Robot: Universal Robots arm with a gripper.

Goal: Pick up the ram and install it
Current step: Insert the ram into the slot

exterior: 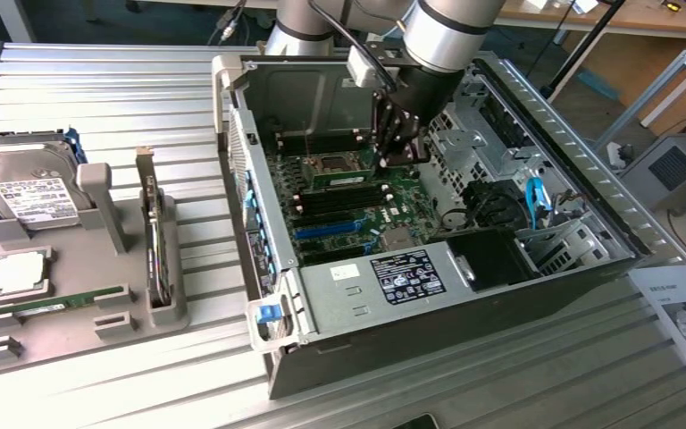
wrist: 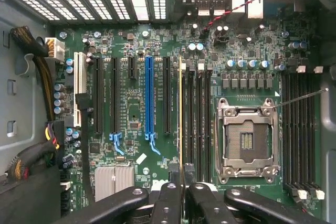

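The exterior view looks down from well above on the whole computer case (exterior: 343, 308). The wrist view faces straight down, close, past the gripper (wrist: 182, 190) onto the motherboard (wrist: 134, 103) both share.

The board (wrist: 136, 103) is dark green, with black slots beside a blue slot (wrist: 149, 95) and a white slot (wrist: 79, 90). The ram (wrist: 181, 119) has a yellow-green edge, and the gripper (wrist: 182, 195) is black. The socket (wrist: 247, 140) is silver. The wire (wrist: 239, 4) is twisted red and black. The table (exterior: 117, 98) is ribbed silver, and the tray (exterior: 81, 323) is plain grey.
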